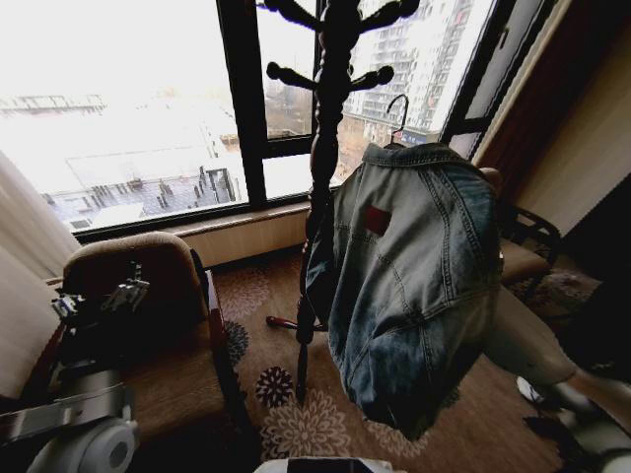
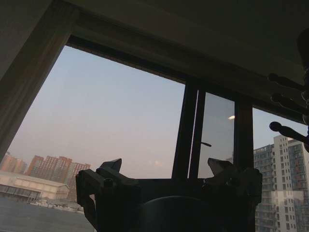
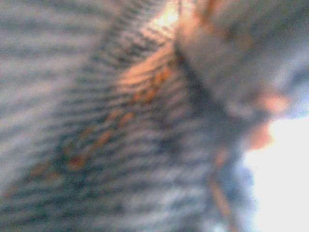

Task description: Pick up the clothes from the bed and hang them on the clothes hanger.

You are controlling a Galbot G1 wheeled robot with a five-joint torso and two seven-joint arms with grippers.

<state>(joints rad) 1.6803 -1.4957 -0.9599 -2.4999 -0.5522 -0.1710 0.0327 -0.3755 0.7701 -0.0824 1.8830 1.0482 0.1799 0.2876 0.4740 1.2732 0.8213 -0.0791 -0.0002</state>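
Note:
The clothes, a light-blue denim jacket (image 1: 419,276) with a brown patch below the collar, hang in the air on the right of the dark coat stand (image 1: 323,168). The slim hook of the clothes hanger (image 1: 397,106) sticks up above the collar, near the stand's pegs and on none of them. My right arm (image 1: 527,345) reaches up behind the jacket, which hides its gripper. Denim (image 3: 120,121) lies right against the right wrist camera. My left gripper (image 1: 99,299) (image 2: 166,169) is parked low on the left, open, with nothing in it. The bed is out of view.
A brown armchair (image 1: 158,271) stands under my left arm. Another seat (image 1: 523,258) stands at the right wall. A wide window with a dark frame (image 1: 242,108) lies behind the stand. Patterned carpet (image 1: 296,414) covers the floor between them.

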